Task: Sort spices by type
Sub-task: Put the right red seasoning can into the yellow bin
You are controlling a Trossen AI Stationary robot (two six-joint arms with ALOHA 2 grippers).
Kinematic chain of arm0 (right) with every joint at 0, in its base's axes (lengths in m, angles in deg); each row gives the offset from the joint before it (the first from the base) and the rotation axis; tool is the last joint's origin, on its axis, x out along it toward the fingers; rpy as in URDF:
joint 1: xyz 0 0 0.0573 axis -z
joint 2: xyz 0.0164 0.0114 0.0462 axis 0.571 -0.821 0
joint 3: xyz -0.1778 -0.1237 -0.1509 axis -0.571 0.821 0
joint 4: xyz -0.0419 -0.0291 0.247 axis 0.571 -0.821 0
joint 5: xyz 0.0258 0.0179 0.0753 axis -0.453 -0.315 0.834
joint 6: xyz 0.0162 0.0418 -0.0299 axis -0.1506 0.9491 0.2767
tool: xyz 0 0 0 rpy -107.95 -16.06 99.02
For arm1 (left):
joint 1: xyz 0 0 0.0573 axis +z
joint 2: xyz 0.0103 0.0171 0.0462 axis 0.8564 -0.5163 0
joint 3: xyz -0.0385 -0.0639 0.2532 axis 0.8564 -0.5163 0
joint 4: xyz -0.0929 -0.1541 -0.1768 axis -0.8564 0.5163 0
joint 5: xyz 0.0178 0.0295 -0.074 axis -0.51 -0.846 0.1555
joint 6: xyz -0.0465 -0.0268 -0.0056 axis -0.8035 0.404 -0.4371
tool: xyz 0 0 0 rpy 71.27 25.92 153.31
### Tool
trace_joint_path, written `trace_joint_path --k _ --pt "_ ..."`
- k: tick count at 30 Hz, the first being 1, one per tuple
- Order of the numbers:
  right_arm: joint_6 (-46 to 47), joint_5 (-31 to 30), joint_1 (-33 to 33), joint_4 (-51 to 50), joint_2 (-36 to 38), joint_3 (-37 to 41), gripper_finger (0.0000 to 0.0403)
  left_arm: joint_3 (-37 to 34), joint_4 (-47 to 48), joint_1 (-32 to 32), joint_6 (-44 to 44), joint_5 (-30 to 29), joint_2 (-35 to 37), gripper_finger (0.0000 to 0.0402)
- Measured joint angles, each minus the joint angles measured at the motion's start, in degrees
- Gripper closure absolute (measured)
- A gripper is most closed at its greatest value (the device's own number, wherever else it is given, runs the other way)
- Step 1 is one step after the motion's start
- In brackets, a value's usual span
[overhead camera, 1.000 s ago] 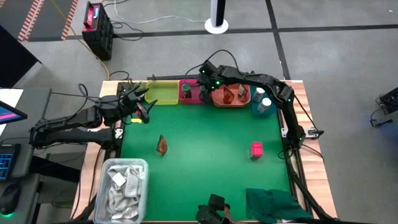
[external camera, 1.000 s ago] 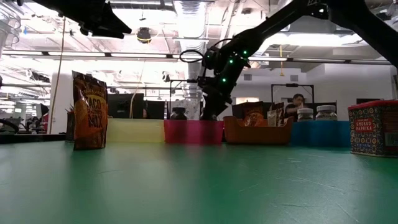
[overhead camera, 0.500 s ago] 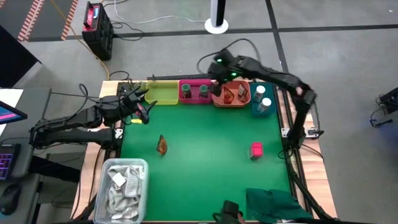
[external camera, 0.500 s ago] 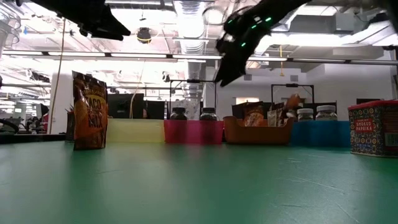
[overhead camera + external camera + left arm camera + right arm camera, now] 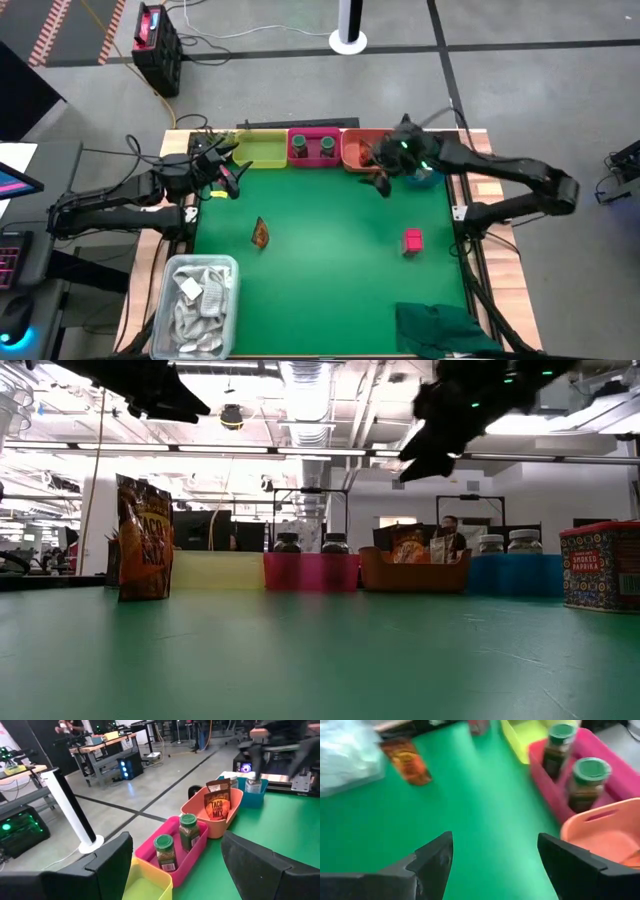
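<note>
Right tool (image 5: 381, 180) open above green mat, near two green-capped jars (image 5: 312, 146)

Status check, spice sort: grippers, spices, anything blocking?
Right gripper open, empty, by orange tray. Left gripper open, waiting. Packet, pink box unsorted. Nothing blocking.

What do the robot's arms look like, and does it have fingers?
Both arms are dark, almost black, built from jointed segments with cables running along them. The right arm shows small green lights near its tool. The left tool has a bit of red and yellow beneath it. Each tool ends in two flat, dark, wedge-shaped fingers instead of a hand.
</note>
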Motion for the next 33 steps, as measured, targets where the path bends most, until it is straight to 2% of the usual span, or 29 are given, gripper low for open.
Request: trace_joint_path --k 6,10,13,15,19,22,26,30,33 --pt "10.5 0.0 -4.1 10.8 9.6 12.2 0.0085 0.0 -0.1 0.0 -0.3 0.0 0.0 0.0111" --pt "17.6 3.5 -10.3 16.5 10.9 16.7 0.0085 0.0 -0.7 0.0 -0.8 0.0 0.0 0.0111" --pt "19.7 3.8 -16.4 19.9 10.6 19.1 0.0085 0.0 -1.5 0.0 -1.5 0.1 0.0 0.0111" --pt "21.0 2.9 -20.3 26.0 10.7 21.6 0.0085 0.0 -1.5 0.0 -2.3 0.6 0.0 0.0111" --pt "24.6 0.7 -28.3 44.8 10.4 29.1 0.0085 0.0 -1.3 0.0 -3.4 0.7 0.0 0.0111" --pt "29.4 -5.5 -33.3 53.9 10.0 33.8 0.0085 0.0 -1.3 0.0 -4.9 0.8 0.0 0.0111" --pt "39.1 -17.0 -39.0 54.9 8.4 34.7 0.0086 0.0 -1.1 -0.1 -6.9 2.4 -0.3 0.0111" --pt "42.3 -23.3 -43.6 53.5 5.9 28.7 0.0086 0.0 -0.4 -0.2 -9.0 2.5 -0.9 0.0111" --pt "45.2 -28.1 -45.3 46.1 3.3 22.2 0.0086 0.0 0.7 -0.2 -10.7 2.6 -1.8 0.0111"
